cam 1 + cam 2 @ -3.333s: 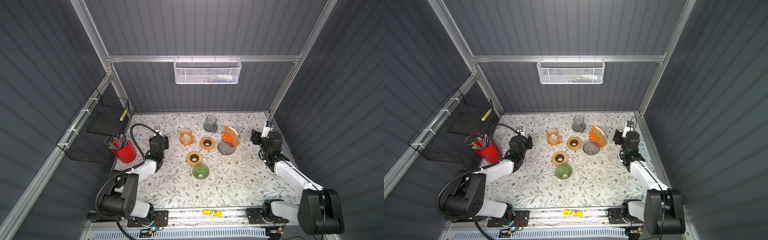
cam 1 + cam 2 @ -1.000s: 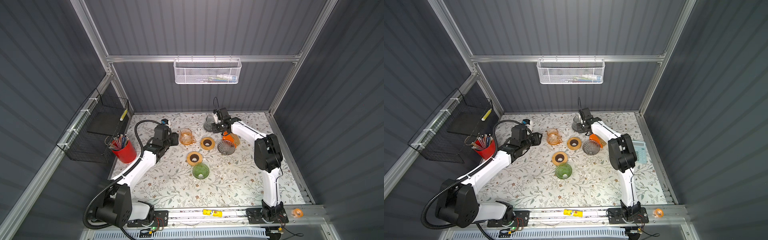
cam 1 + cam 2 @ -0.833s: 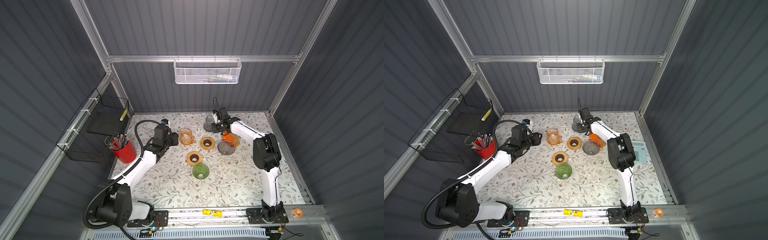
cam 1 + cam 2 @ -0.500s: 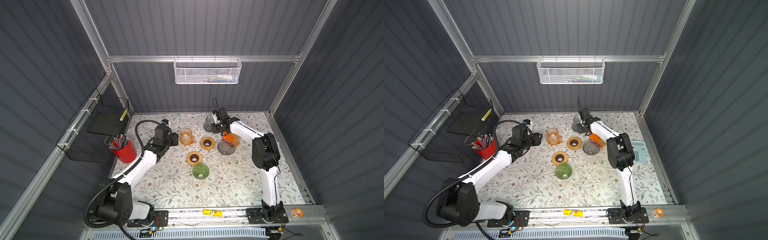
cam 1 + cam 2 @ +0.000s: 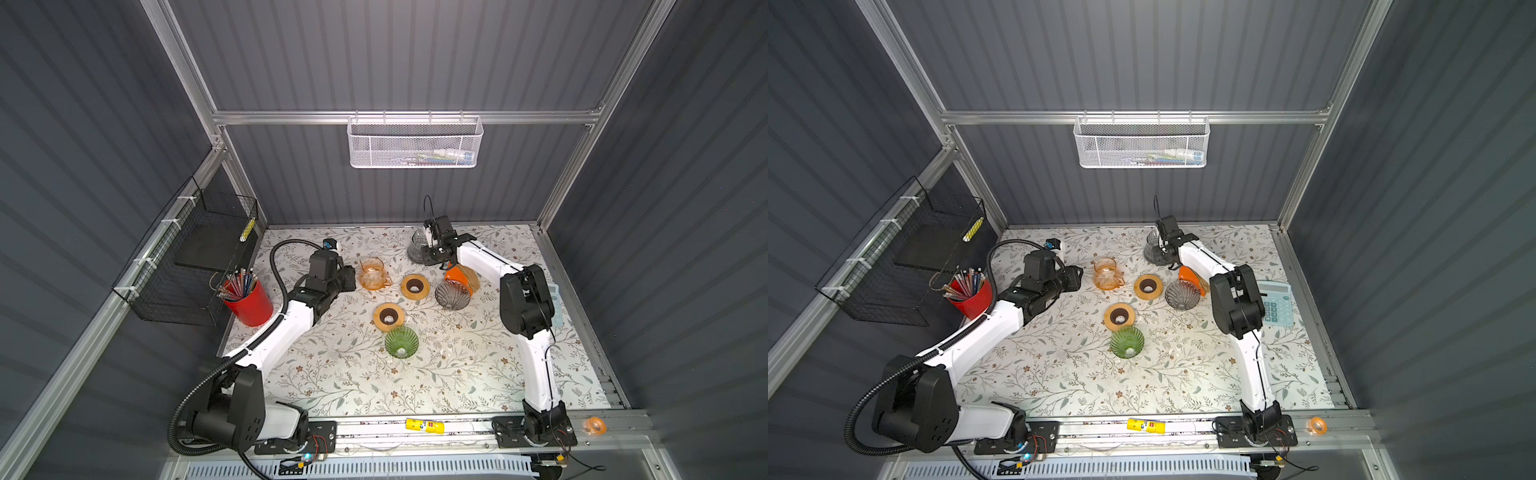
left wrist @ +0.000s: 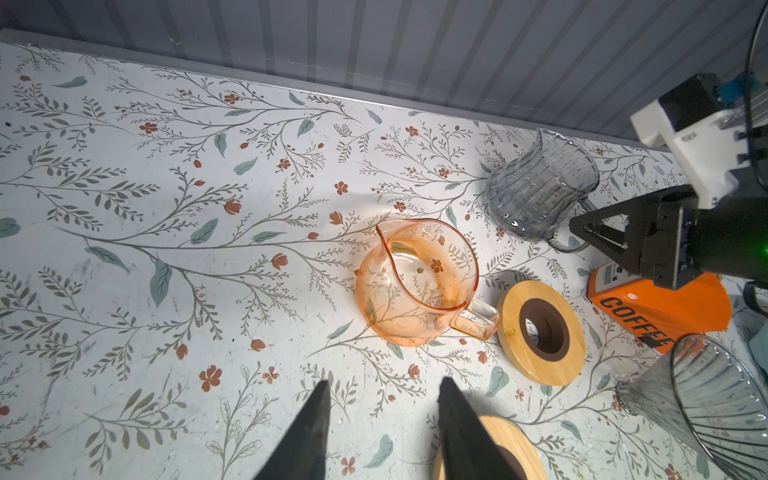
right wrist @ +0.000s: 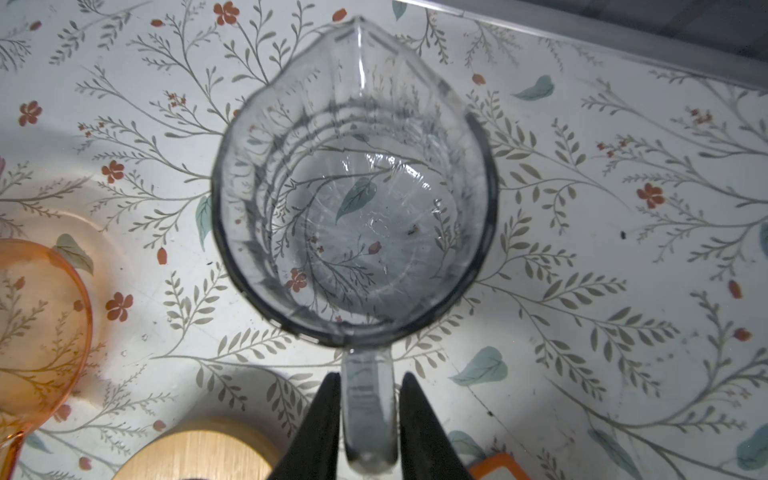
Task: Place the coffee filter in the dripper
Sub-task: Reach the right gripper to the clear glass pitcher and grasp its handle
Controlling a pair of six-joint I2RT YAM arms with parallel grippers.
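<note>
Top views show two jugs, two drippers.

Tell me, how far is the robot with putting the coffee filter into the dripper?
Done: nothing; the filters sit in the orange box, and the grey dripper and green dripper are empty. In hand: the right gripper straddles the handle of the grey pitcher, grip unclear; the left gripper is open near the orange pitcher. Left: the filter placement.
</note>
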